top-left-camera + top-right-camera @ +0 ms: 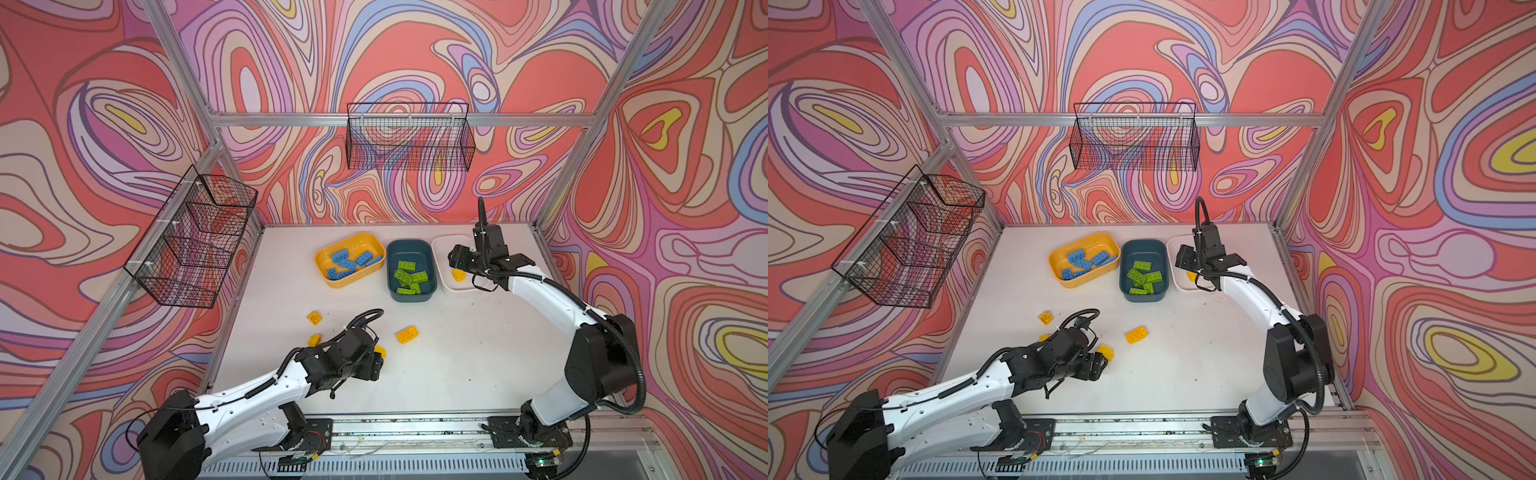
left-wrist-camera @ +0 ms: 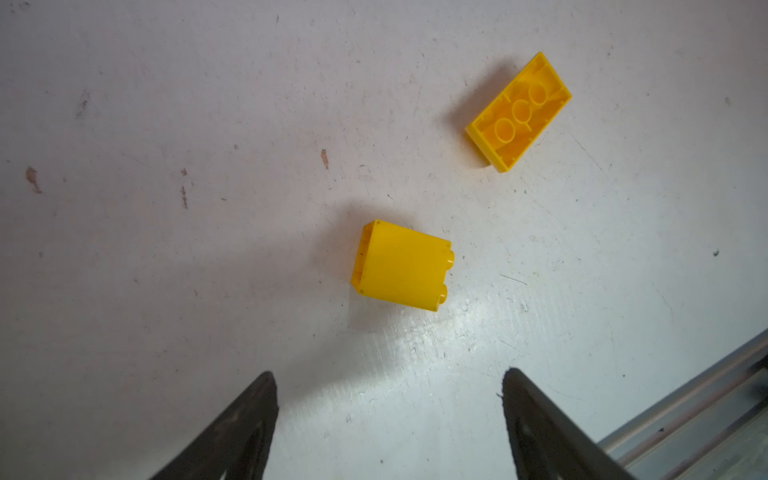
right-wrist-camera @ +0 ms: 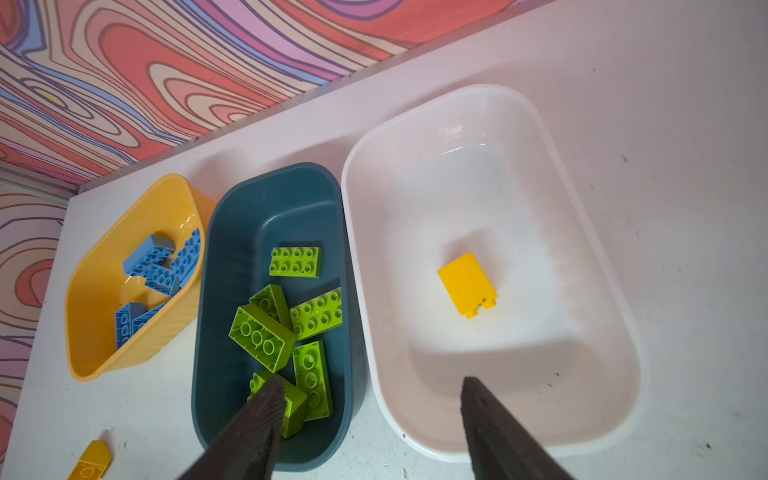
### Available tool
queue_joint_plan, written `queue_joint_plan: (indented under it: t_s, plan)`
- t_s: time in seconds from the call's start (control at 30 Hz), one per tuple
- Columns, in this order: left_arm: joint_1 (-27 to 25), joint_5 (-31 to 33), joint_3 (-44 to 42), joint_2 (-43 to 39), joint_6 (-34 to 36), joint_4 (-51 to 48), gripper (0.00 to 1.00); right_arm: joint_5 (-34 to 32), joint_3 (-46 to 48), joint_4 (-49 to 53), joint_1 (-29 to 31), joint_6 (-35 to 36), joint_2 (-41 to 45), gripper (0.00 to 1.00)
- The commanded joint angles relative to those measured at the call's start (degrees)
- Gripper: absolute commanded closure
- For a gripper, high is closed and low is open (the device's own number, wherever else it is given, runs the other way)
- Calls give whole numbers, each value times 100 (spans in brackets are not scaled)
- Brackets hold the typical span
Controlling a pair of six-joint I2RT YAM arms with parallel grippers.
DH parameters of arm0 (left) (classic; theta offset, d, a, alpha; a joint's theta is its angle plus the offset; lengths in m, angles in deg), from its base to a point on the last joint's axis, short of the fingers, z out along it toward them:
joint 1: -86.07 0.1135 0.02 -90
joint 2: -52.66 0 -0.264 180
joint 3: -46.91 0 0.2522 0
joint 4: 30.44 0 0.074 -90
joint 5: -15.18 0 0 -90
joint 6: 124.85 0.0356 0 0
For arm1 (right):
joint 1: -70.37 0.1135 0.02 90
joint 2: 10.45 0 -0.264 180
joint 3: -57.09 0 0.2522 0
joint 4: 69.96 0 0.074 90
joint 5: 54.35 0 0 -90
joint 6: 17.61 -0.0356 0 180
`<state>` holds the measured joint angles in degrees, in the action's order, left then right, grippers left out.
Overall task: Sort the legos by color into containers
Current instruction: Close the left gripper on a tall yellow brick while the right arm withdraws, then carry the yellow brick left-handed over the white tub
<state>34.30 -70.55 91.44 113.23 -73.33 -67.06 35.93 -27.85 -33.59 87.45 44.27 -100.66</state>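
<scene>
In both top views the left gripper (image 1: 1100, 363) sits low with a short brick (image 1: 1108, 351) right at its tips, right gripper (image 1: 453, 259) over the white tub (image 1: 441, 249). Left wrist: jaws wide apart, empty, short brick just ahead, flipped brick (image 2: 517, 112) further out. Right wrist: jaws spread, holding nothing, one yellow lego (image 3: 467, 284) lying in the tub below them

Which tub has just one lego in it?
The white tub: it holds a single yellow brick. The yellow tub holds several blue bricks, the teal tub several green ones.
</scene>
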Motion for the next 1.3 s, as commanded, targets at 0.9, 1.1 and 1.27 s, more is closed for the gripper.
queue_joint_plan:
  t_s: [0.9, 1.1, 1.27]
  plan:
    - [-90, 431, 1075, 1973, 84, -1, 58, 221, 1850, -644, 23, 166, 1267, 31]
    - [-90, 432, 1376, 1728, 175, -141, 59, 335, 1997, -661, 28, 158, 1330, 32]
    - [-88, 296, 1866, 1663, 333, -195, 59, 445, 2208, -704, 23, 97, 1535, 32]
